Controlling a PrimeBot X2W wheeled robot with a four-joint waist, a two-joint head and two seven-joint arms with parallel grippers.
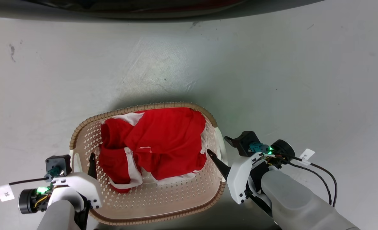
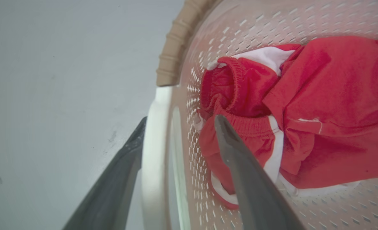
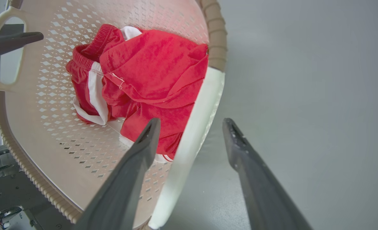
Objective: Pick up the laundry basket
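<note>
The laundry basket [image 1: 144,108], pale pink with a brown braided rim, sits on the grey floor and holds red clothes [image 1: 163,140] with white trim. My left gripper [image 1: 84,159] is open and straddles the basket's white left handle [image 2: 155,127]: one finger lies outside it, the other finger [image 2: 240,166] inside over the perforated wall. My right gripper [image 1: 216,156] is also open astride the white right handle [image 3: 195,127], with one finger [image 3: 134,172] inside the basket and one [image 3: 249,166] outside over the floor. Neither pair of fingers is closed on a handle.
Bare grey floor [image 1: 272,80] surrounds the basket. A dark curved edge [image 1: 144,6] runs along the far side. Cables [image 1: 323,172] trail from both wrists. The left gripper's finger [image 3: 10,41] shows by the far handle in the right wrist view.
</note>
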